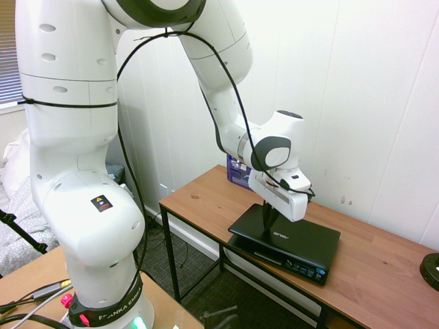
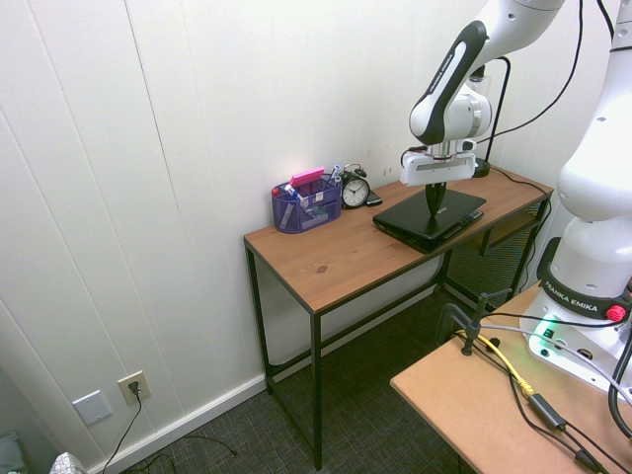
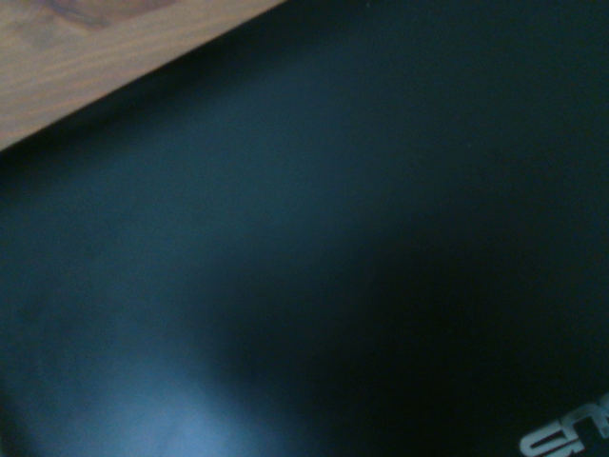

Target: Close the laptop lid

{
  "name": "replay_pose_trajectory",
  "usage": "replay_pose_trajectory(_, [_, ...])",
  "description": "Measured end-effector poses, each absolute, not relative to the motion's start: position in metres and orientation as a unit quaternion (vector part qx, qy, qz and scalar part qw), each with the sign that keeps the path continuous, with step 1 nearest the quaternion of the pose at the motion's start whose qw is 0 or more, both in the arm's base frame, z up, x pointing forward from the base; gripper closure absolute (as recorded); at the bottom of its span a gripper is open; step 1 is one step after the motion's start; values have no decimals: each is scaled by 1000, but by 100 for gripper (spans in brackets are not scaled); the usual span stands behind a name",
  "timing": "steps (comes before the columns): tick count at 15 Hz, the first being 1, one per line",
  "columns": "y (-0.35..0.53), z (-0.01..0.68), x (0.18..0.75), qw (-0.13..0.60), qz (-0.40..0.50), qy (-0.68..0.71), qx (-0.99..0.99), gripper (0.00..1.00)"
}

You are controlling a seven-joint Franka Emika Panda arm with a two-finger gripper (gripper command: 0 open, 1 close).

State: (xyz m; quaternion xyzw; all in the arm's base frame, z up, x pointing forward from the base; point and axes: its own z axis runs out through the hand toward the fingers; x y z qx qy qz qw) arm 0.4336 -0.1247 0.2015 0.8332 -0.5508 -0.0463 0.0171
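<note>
Laptop lid lies almost flat on the base of the small black netbook, which sits on the wooden worktop near the wall. The end effector presses its tip onto the matte back, close to the silver logo; its fingers appear clenched together with nothing between them. In the wrist view the dark panel fills nearly everything, with a strip of wood at one corner. At the far end of the worktop stand a blue mesh organiser and a small alarm clock, close to the laptop. The lid is probably light, thin and stiff but somewhat fragile because of the screen inside, so gentle downward pressure on the back suits it better than gripping an edge. The task looks nearly complete.
</note>
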Motion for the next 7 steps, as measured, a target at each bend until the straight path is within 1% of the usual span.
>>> replay_pose_trajectory(7, [-126, 186, 431, 12, -46, -555, 830, 100])
